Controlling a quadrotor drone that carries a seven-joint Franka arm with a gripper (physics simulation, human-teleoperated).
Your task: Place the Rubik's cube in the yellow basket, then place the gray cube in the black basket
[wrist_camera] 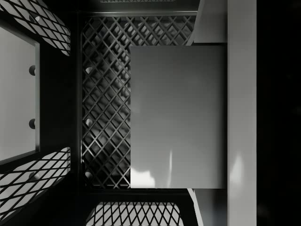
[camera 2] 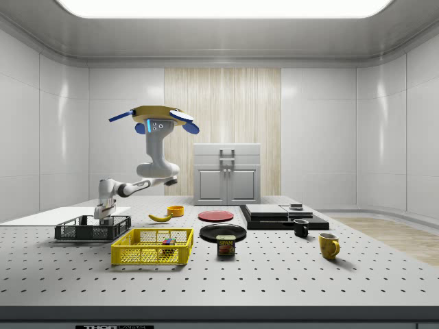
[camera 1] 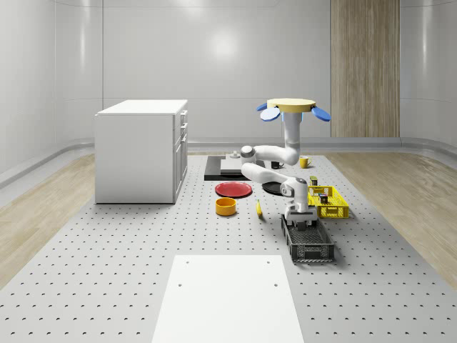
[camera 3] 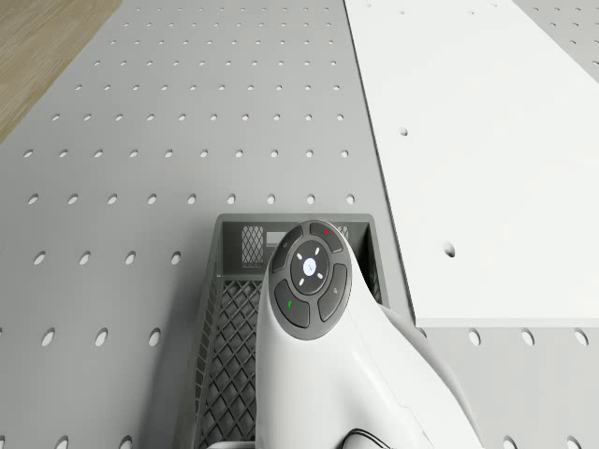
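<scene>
Jaws pinching gray cube (wrist_camera: 178, 117) | gripper (camera 1: 302, 221) inside black basket (camera 1: 314, 250) | drone (camera 1: 293, 108) hovering at basket's 12 o'clock, whole-scene view

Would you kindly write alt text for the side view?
A drone hovers above the table, its arm reaching down so the claw sits in a black basket. A yellow basket nearby holds a Rubik's cube.
</scene>
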